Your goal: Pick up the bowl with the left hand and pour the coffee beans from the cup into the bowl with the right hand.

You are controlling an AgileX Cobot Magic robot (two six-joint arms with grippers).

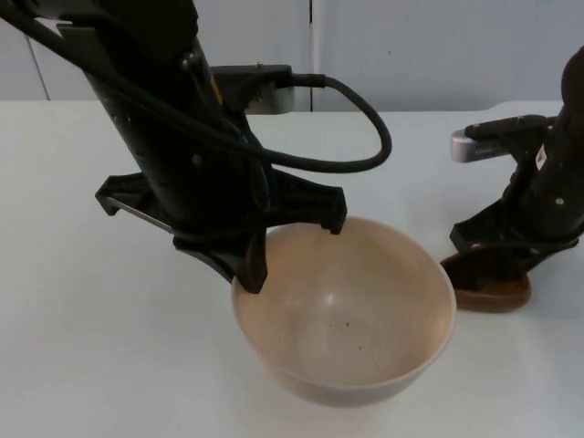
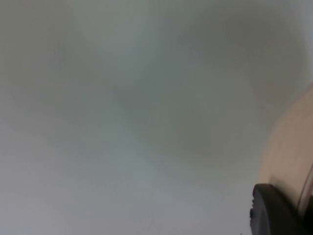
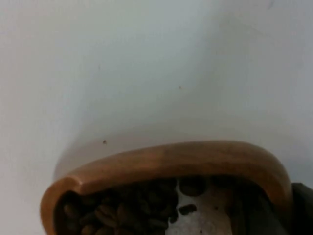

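Beige bowl sits at the left gripper, whose jaws are nearly shut on the near-side rim: one finger at the rim's back edge, the other outside the wall. Clenched on it by my read, and the bowl looks to be held above the white counter. It holds nothing but a couple of specks. The left wrist view catches the bowl wall just beside a fingertip. Right gripper is down over the brown wooden cup, jaws either side of it; they've closed on it. Coffee beans pile against one side of the cup in the right wrist view. Key relation: the cup is just beside the bowl, off the bowl's side away from the left jaws, so the right arm is nearer the cup and the pour should be a short swing toward the left jaws now the bowl is lifted.
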